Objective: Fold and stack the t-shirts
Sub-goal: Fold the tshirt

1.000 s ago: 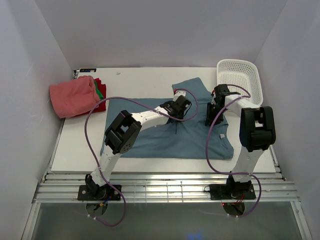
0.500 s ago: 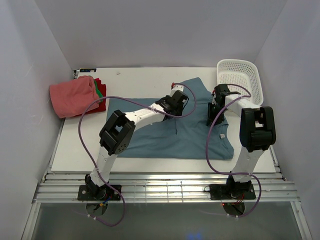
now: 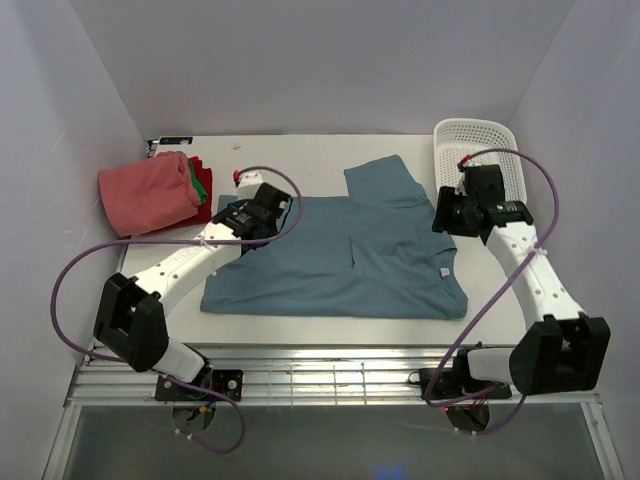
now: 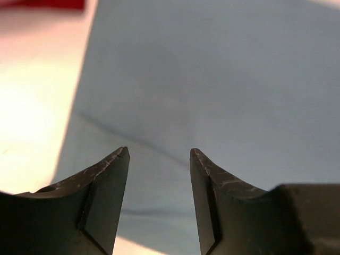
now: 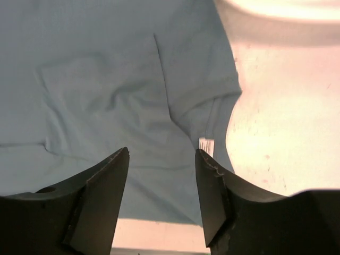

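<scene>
White-walled booth, white tabletop (image 3: 300,160), and the big teal shirt (image 3: 330,265) is spread flat across the middle of it with one sleeve poking out toward the far side

What just changed: a second ago both arms were bunched over the middle of the shirt with their jaws much more closed. Now they've let go and swung apart. The left gripper (image 3: 268,208) has slid out to the shirt's far-left corner, and the right gripper (image 3: 446,212) has backed off to the shirt's right edge, just beside the basket (image 3: 490,150). Both are open and empty, and you can see clear gaps between the fingers in both wrist views

My read is that one fold or smoothing pass is done and they're lining up for the next grab, so it's still early for this shirt

Left wrist view: the left gripper (image 4: 159,154) hangs over the shirt's left edge, bare tabletop off to its left. Right wrist view: the right gripper (image 5: 162,154) is above rumpled cloth near the little white tag (image 5: 206,145)

The pile of folded shirts (image 3: 150,190), pink on top with green and red peeking out, sits at the far left, right beside the teal one
</scene>
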### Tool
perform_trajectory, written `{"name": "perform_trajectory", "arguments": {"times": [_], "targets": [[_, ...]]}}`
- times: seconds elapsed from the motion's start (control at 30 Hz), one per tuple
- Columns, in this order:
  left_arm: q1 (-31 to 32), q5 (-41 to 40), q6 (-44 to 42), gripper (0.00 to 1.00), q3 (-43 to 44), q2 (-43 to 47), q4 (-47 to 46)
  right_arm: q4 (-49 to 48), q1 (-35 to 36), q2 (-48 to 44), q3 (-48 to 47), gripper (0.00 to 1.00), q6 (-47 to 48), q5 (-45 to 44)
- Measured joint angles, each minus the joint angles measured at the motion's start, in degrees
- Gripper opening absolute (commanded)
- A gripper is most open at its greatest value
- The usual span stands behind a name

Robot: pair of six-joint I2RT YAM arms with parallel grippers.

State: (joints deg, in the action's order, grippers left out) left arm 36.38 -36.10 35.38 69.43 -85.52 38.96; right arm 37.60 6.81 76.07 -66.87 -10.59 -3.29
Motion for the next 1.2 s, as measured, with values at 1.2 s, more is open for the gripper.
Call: {"name": "perform_trajectory", "arguments": {"times": [1.2], "targets": [[-28.76, 13.68, -17.00, 0.60, 21.05, -30.62, -7.76, 2.54, 0.02, 61.48, -56.98, 0.59, 2.16, 10.75]]}}
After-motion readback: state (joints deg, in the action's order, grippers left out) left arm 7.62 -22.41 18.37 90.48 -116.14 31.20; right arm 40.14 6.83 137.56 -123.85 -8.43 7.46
